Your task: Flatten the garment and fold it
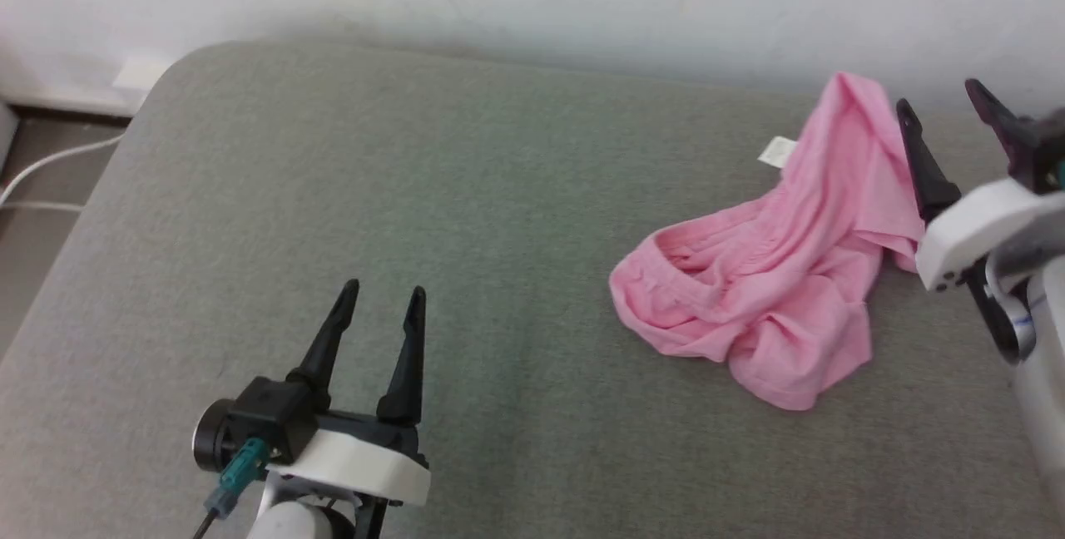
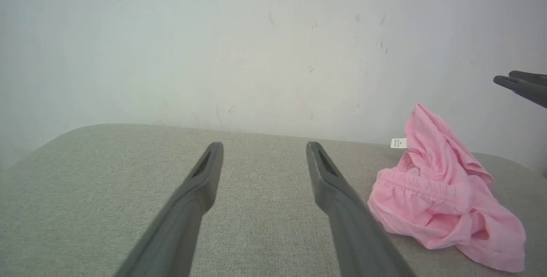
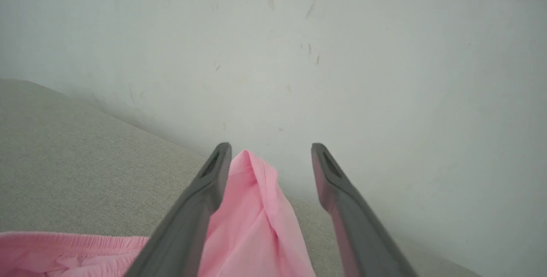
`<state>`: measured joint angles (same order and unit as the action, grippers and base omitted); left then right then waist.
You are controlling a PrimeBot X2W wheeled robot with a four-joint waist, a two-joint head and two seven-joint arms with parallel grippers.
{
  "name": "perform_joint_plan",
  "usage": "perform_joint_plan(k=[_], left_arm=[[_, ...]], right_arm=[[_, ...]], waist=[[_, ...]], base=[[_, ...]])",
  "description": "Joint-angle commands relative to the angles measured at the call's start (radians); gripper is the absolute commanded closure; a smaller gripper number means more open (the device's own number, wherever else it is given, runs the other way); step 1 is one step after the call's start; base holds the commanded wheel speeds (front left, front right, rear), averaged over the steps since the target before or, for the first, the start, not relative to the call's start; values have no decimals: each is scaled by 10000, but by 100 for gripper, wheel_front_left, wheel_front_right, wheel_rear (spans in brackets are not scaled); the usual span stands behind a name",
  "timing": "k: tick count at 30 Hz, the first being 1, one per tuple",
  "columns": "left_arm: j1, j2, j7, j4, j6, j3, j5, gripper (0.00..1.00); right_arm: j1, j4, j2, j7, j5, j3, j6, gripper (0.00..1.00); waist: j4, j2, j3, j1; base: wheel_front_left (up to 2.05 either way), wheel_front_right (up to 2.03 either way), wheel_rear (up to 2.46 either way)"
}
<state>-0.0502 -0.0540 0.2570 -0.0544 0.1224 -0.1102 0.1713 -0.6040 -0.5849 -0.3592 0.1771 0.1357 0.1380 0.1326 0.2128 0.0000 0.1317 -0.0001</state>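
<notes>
The light pink shorts of thin soft fabric (image 1: pixel 765 273) are seen crumpled at the right of the grey-green woven cushion (image 1: pixel 374 173), one end peaked (white tag (image 1: pixel 778 152) beside it). Beside the peak is the right gripper (image 1: pixel 938 96), spread, nothing clamped. The left gripper (image 1: pixel 384 289) is spread too, well apart. Flattening is judged pending: edges must be pinched and drawn apart.

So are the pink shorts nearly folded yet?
Not nearly. Done: nothing that shows; the shorts lie in a crumpled heap with one corner poking up. In hand: the right gripper is open beside that corner, gripping nothing; the left gripper is open, well away. Left: flattening, then folding.
</notes>
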Motion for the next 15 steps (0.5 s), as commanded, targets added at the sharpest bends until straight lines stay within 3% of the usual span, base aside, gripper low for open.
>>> perform_joint_plan(k=[1, 8, 15], left_arm=[[109, 37, 47, 45, 9, 72, 61, 0], [246, 37, 47, -127, 42, 276, 353, 0], [175, -179, 47, -1157, 75, -108, 759, 0]], right_arm=[[378, 274, 99, 121, 154, -164, -19, 0], [3075, 3020, 1267, 542, 551, -1047, -19, 0], [5325, 4789, 2611, 231, 344, -1667, -19, 0]], waist=[[-596, 0, -493, 1], [-1217, 0, -631, 1], [-1790, 0, -608, 1]], base=[[0, 0, 0], [0, 0, 0], [0, 0, 0]])
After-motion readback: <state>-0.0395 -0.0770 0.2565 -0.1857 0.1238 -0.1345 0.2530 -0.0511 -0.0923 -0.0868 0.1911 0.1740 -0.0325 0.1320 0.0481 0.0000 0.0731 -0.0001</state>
